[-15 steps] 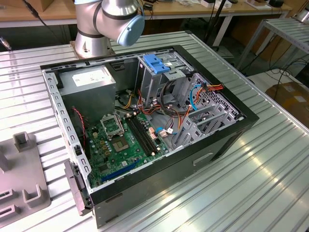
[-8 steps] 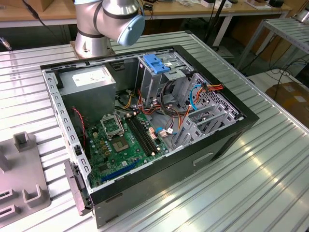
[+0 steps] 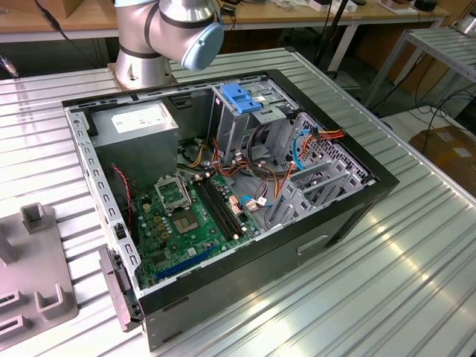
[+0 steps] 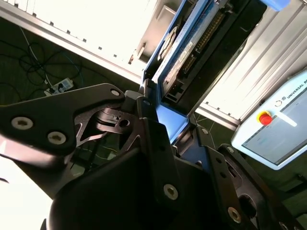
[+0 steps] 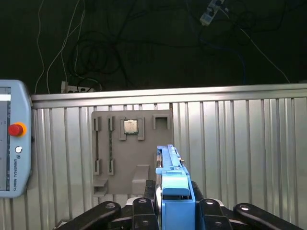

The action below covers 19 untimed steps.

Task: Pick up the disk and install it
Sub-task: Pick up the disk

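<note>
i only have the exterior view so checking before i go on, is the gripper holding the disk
observer: yes, in both wrist views the gripper is shut on the disk, clamping its light-blue bracket.
operator: how does it sit
observer: edge-on in the first wrist view, sticking straight out of the gripper.
operator: whats past it
observer: the grey fixture plate, with a square chip seated in one pocket.
</note>
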Available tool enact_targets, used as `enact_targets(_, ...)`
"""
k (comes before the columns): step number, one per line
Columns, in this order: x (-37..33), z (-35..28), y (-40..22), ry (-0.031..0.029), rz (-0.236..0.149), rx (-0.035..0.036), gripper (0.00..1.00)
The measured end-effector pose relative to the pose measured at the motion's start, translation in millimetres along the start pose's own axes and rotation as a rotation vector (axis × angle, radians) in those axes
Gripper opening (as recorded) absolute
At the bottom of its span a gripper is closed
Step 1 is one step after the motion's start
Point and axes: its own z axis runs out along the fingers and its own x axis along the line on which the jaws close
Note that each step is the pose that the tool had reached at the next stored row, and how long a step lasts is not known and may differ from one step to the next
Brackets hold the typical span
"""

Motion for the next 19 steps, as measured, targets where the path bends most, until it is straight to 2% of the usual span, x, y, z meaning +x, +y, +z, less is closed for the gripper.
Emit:
enact_targets(6,-0.5,-0.1,-10.9,0.0,0.0,0.0001,0.37)
enact_targets(19,-1.2,-0.4,-28.3,0.0,0.0,0.0,0.37)
